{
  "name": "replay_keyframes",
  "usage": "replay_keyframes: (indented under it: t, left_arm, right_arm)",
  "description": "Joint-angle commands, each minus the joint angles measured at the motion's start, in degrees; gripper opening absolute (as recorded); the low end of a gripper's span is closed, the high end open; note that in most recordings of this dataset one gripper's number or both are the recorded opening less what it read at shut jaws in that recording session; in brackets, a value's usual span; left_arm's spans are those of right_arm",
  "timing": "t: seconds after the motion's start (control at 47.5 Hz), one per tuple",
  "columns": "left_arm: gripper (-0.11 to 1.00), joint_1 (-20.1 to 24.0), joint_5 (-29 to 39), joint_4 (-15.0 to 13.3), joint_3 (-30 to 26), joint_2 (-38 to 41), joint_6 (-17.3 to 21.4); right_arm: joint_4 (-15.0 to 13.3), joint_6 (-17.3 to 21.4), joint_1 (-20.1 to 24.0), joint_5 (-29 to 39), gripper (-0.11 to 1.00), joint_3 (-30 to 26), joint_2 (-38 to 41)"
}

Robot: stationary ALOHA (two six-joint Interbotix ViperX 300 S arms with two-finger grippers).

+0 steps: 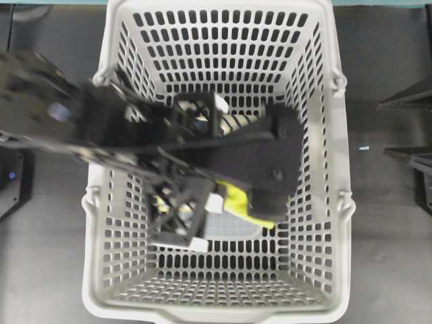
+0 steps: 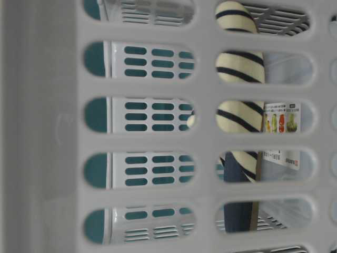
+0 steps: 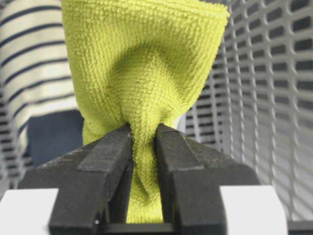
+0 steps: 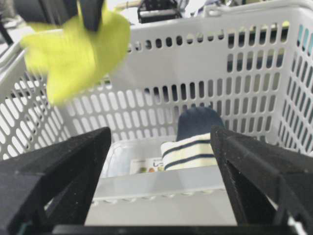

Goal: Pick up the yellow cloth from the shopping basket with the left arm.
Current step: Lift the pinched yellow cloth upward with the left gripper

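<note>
My left gripper [image 3: 144, 147] is clamped on a thick, bunched fold of the yellow cloth [image 3: 142, 73], hanging above the basket [image 1: 324, 169] floor, so I fear it slips out.

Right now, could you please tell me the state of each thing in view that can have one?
yellow cloth: bunched, pinched, hanging in the air above the basket floor.
left gripper: jaws shut on the yellow cloth.
right gripper: jaws open, holding nothing.
shopping basket: upright, open at the top.
striped slipper: resting on the clear box.
clear box: lying in the shopping basket.
</note>
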Motion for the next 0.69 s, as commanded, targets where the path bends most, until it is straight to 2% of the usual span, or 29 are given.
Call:
replay_keyframes:
  t: [0.0,0.105,0.337,0.673]
  left_arm:
    - [0.13,0.7,5.9,0.3,-6.6,1.0,-0.1]
    - [0.13,1.5,6.7,0.3,-8.3,2.1,0.0]
    - [0.13,3.0,6.7,0.3,-7.9,2.2,0.0]
    - [0.13,4.3,5.2,0.3,-1.9,-1.0,0.0]
  right_arm:
    - [0.2,0.1,-0.4,-0.3,0.78,-0.5,0.2]
    - [0.2,0.1,-0.5,-0.5,0.78,-0.4,0.0]
    - [0.2,0.1,-0.5,-0.5,0.78,0.1,-0.4]
    - [0.2,0.1,-0.5,-0.8,0.78,0.5,-1.1]
